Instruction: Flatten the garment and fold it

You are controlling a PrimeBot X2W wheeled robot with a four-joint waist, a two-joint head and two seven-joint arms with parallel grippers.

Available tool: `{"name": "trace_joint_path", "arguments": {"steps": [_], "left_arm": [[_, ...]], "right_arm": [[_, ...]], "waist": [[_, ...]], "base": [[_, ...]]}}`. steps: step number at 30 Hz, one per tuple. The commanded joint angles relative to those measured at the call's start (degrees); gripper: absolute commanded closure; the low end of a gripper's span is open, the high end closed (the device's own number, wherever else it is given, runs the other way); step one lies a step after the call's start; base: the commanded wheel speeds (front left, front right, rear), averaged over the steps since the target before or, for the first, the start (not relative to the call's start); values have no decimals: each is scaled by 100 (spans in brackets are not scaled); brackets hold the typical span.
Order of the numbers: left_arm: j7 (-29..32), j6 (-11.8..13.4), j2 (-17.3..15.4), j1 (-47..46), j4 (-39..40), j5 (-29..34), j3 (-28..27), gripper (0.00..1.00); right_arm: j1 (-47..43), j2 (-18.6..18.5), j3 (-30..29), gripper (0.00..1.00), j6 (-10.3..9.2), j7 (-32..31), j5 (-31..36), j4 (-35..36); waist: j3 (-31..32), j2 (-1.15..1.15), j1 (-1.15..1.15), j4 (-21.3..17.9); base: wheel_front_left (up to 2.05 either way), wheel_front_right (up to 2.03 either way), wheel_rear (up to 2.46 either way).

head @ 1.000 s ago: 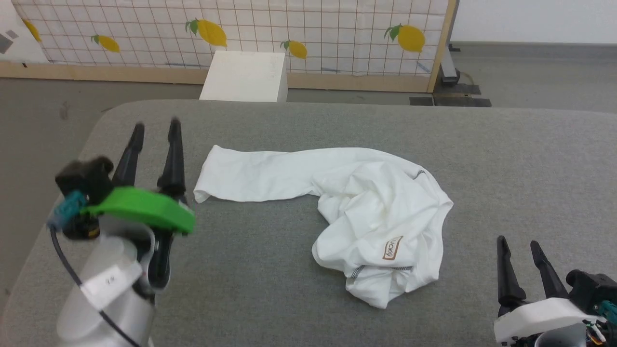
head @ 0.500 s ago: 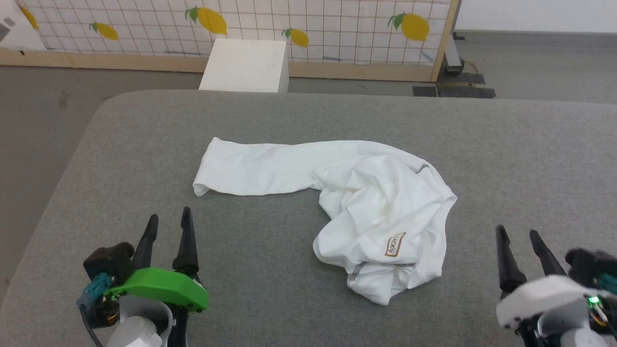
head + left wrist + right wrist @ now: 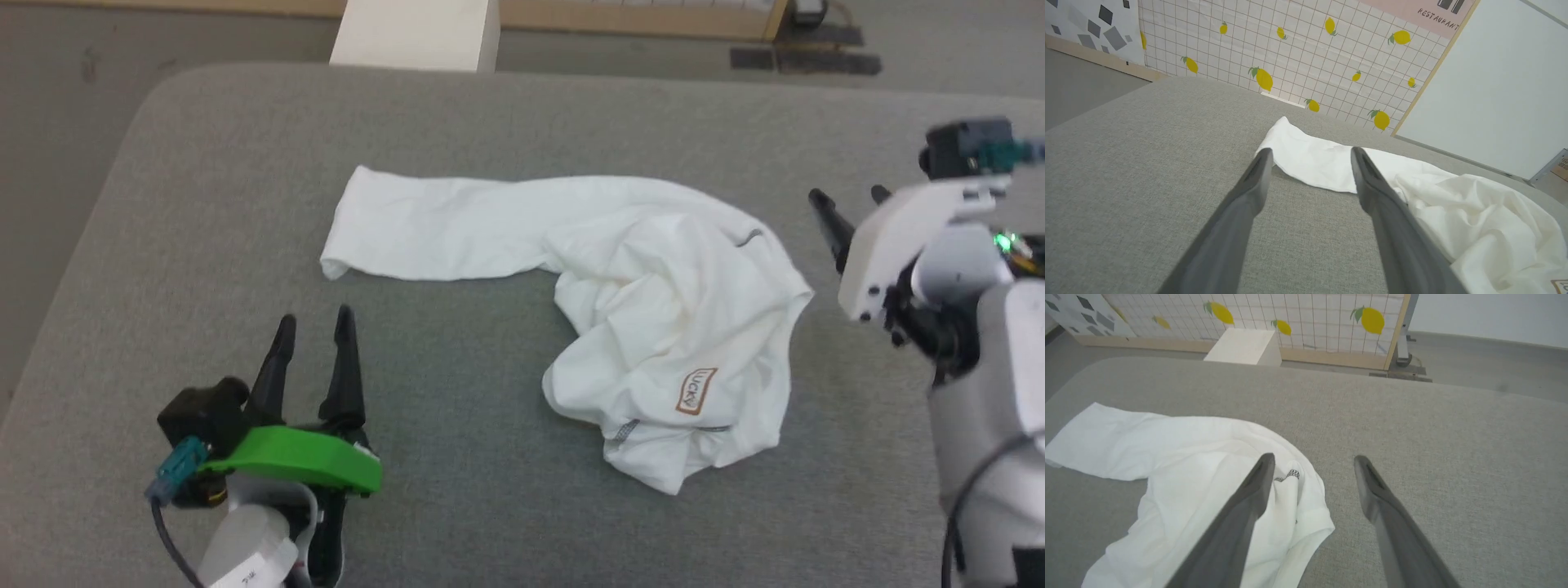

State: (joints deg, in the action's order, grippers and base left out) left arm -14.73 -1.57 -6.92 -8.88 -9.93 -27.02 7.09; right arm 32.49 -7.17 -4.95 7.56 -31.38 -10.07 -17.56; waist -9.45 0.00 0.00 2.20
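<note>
White cotton, thin and limp: the garment lies unfolded and rumpled in the middle of a grey table covered in coarse woven cloth. One flat strip of it stretches toward 9 o'clock and ends in a nearly straight edge. The rest is heaped toward 4 o'clock in loose creases and overlapping layers. A small tan-bordered patch sits on the heap near 5 o'clock, with short dark stitch marks just below it.

At 7 o'clock from the garment the left gripper hangs apart from the cloth, its long dark tapered fingers spread wide and empty, pointing at the strip's end. At 3 o'clock the right gripper is near the heap's curved edge. Its jaws also stand wide, with nothing between them.

The step appears to be reaching in to spread the shirt flat. To do it well, each gripper would likely pinch a single outer layer, the left at the strip's end and the right at the heap's edge. They would then draw apart, low and evenly, so the folds slide open rather than bunch. The rough table covering may drag on the cotton, so a slight lift should help.

Beyond the table at 12 o'clock stands a rigid white box with flat faces and square edges.
</note>
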Motion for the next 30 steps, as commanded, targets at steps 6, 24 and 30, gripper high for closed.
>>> {"name": "trace_joint_path", "arguments": {"steps": [6, 24, 30], "left_arm": [[-27, -272, 203, -399, -62, 114, 55, 0], [-27, -531, 396, -596, -475, 195, 0, 0], [-27, -550, 399, -453, -574, 220, -69, 0]], "right_arm": [[713, -515, 105, 0, -8, -1411, 549, -799], [427, -683, 121, 100, -8, -1170, 147, -827], [-176, -623, -656, 100, -8, -417, -212, 126]], "waist": [[-873, 0, 0, 814], [-796, 0, 0, 730], [-279, 0, 0, 386]], "base": [[0, 0, 0], [0, 0, 0], [0, 0, 0]]}}
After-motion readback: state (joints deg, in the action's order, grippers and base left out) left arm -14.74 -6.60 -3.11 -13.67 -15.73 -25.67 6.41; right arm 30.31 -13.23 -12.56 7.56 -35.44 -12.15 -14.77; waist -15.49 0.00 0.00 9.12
